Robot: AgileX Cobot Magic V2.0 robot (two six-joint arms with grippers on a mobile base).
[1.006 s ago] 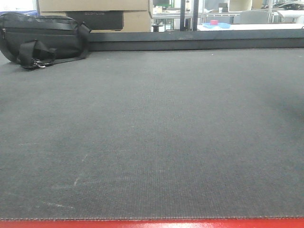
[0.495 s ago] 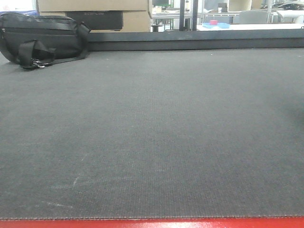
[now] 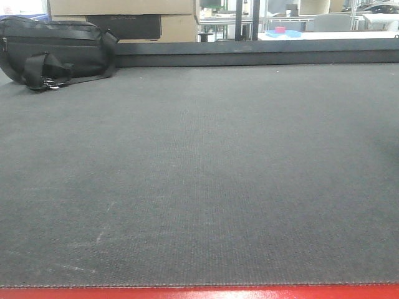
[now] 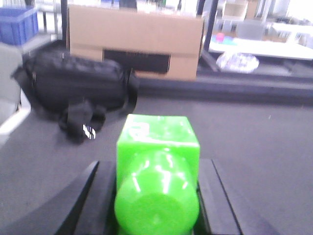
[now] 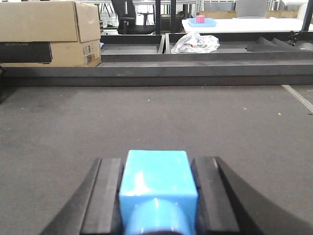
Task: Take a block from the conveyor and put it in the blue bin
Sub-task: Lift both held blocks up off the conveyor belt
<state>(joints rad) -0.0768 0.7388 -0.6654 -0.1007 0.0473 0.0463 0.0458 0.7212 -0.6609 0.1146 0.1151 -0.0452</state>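
You have one conveyor [image 3: 199,187] filling the front view. At 11 o'clock from the left wrist stand one cardboard box [image 4: 134,46], one black bag [image 4: 73,90] and one blue bin [image 4: 17,24], contents unseen. A blue tray [image 5: 202,22] at 1 o'clock carries one pink block [image 5: 200,18]. Two blocks are over the belt. The left gripper [image 4: 154,164] pinches the green block [image 4: 157,147], its long axis toward 12. The right gripper [image 5: 156,161] pinches the blue block [image 5: 157,181].
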